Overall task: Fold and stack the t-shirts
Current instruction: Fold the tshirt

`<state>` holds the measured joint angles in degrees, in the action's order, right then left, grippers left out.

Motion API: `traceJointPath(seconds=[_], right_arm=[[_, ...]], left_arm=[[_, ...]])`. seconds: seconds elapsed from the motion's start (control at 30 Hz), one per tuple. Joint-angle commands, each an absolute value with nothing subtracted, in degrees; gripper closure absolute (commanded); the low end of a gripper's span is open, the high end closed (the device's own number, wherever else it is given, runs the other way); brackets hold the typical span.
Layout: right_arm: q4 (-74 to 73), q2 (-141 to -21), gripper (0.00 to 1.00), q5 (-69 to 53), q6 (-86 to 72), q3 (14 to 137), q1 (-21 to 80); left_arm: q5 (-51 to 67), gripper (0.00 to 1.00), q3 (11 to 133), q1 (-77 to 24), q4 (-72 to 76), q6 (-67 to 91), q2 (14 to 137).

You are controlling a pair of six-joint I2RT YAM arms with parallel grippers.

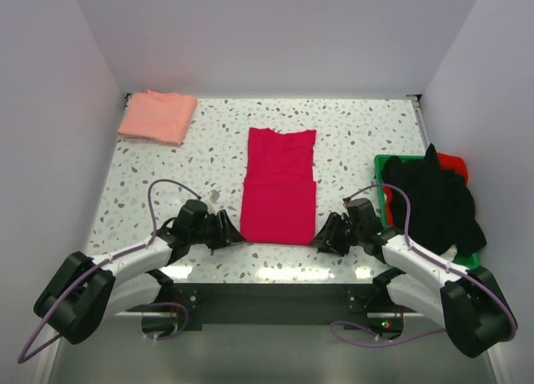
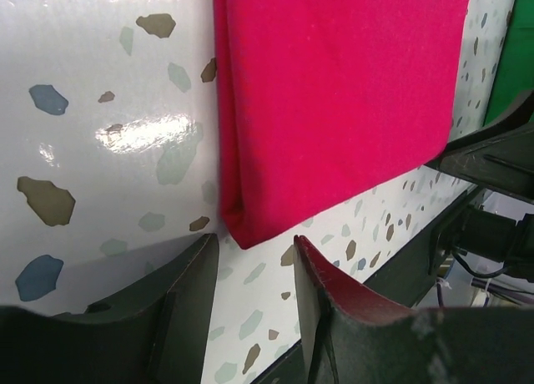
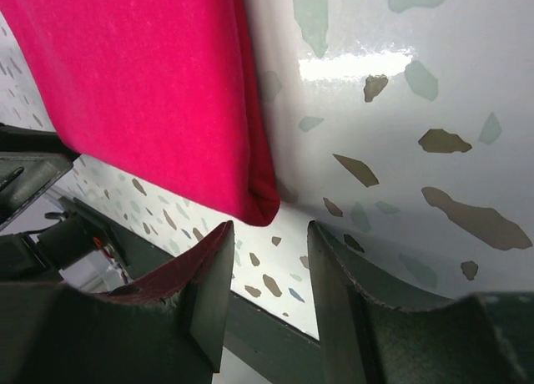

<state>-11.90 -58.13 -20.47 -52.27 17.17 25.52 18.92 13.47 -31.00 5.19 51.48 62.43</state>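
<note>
- The crimson t-shirt (image 1: 279, 186) lies flat in the middle of the table (image 1: 359, 133). It's already folded into a long narrow strip running from 12 to 6 o'clock, with the sleeves tucked in.
- The left gripper (image 1: 229, 232) sits low at the strip's 7 o'clock corner and the right gripper (image 1: 327, 234) mirrors it at the 5 o'clock corner. My read is they're set up like that so both near corners can be picked up together and the hem carried toward 12 for the next fold.
- Left jaws are spread. In the left wrist view the folded corner sits right at the mouth of the gap, with nothing pinched.
- Right jaws are spread too, with the corner just ahead of the opening. It might be brushing one finger, but the angle's too tight for me to say.
- The salmon-pink t-shirt (image 1: 157, 115) is parked at the table's 10 o'clock corner, already a neat folded square and well apart from the red one. Looks like that's the stacking spot.
- A green tray (image 1: 385, 163) sits at 3 o'clock with a heap of black cloth (image 1: 438, 200) spilling over it. Presumably that's the supply pile, kept off to the side out of the folding area.
- Brands or writing: none I can read on the shirts, tray or arms.
</note>
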Motion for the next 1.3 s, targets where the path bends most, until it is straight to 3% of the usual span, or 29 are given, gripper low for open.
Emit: traceJointPath(seconds=[0.0,0.43,0.53,0.67,0.7,0.8,0.97,1.27], right_arm=[[-6.7,-58.4,0.56,-19.7,-55.8,15.4,25.8],[1.4,-60.7,0.59,-16.8,-59.8,11.2,25.8],[1.8,-61.3,0.63,-15.7,-59.2,11.2,25.8],[1.6,-61.7,0.77,-15.5,-58.2,12.0,25.8],[1.1,-61.6,0.84,-15.5,-57.5,12.4,25.8],[-1.9,-60.7,0.94,-16.3,-55.2,13.4,25.8],[-9.6,-56.5,1.0,-19.1,-50.6,16.4,25.8],[-23.7,-41.4,1.0,-23.4,-45.7,16.4,25.8]], left_arm=[[18.2,0.54,11.9,-31.6,7.4,52.5,63.5],[15.3,0.62,10.5,-33.5,11.7,53.9,68.7],[14.4,0.66,11.0,-34.2,11.7,53.9,68.9],[13.9,0.8,12.0,-35.1,10.8,53.7,68.9],[13.7,0.89,12.6,-35.5,10.5,53.7,68.8],[12.9,1.0,13.9,-36.6,8.3,53.6,67.9],[12.0,1.0,14.9,-40.2,4.6,54.6,64.8],[8.5,1.0,15.0,-47.4,-4.1,58.7,53.6]])
